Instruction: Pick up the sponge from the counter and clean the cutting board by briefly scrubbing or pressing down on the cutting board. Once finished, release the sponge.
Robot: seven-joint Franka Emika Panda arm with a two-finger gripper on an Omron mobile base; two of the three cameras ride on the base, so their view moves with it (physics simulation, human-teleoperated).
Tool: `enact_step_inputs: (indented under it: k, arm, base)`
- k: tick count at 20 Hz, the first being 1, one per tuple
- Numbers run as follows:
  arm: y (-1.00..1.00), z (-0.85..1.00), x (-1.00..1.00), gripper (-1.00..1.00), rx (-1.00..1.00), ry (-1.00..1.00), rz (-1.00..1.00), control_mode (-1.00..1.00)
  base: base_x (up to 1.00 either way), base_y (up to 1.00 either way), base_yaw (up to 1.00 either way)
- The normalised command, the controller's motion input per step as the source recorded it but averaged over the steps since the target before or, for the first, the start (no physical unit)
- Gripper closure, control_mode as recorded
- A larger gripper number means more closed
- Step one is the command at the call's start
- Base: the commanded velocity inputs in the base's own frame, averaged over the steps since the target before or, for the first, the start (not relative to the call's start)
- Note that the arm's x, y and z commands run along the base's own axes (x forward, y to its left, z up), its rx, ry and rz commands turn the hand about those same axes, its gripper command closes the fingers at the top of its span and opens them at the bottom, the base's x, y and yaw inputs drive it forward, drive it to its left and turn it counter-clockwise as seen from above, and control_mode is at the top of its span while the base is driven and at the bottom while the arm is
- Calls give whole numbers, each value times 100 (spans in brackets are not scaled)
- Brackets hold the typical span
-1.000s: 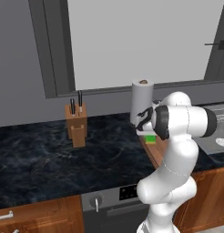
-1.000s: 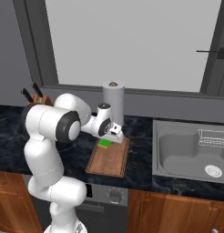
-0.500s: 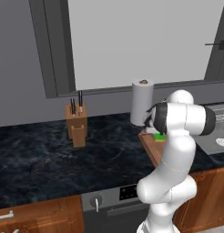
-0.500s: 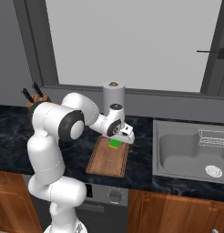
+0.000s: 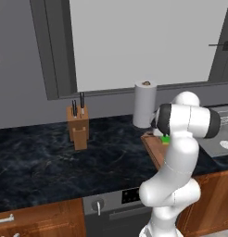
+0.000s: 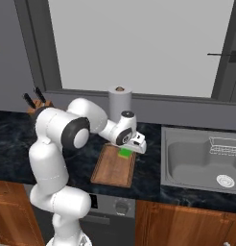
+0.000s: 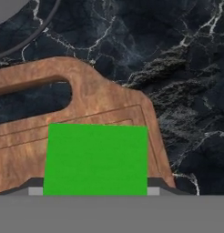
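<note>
A knife block [image 5: 79,127] stands at the far left on the counter [image 5: 37,162], well apart from the rest. To its right, a paper towel roll [image 6: 119,102] stands by the back wall. In front of the roll lies the cutting board [image 6: 113,166], with its handle slot at the far end. The gripper [image 6: 131,149] hangs over the board's far part, its fingers [image 7: 35,190] pressed against both sides of the sponge [image 7: 95,159], grasping it. The sponge sits over the board's far end near the handle. Further right is the sink [image 6: 201,161].
</note>
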Motion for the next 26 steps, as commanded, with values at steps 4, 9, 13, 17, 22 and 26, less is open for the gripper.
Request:
enact_step_inputs:
  k: [4, 9, 13, 17, 22, 26]
  arm:
    - [0, -32, -58, 100, 0, 0, 0, -100]
    - [0, -32, -77, 100, 0, -1, 0, -100]
    - [0, -41, -90, 100, 0, 0, 0, -100]
    - [3, -48, -97, 100, 0, 0, 0, -100]
    - [19, -48, -100, 100, 0, 0, 0, -100]
    - [35, -50, -96, 100, 0, 0, 0, -100]
  base:
    - [0, 0, 0]
    - [0, 0, 0]
    - [0, 0, 0]
    - [0, 0, 0]
    - [0, 0, 0]
    - [0, 0, 0]
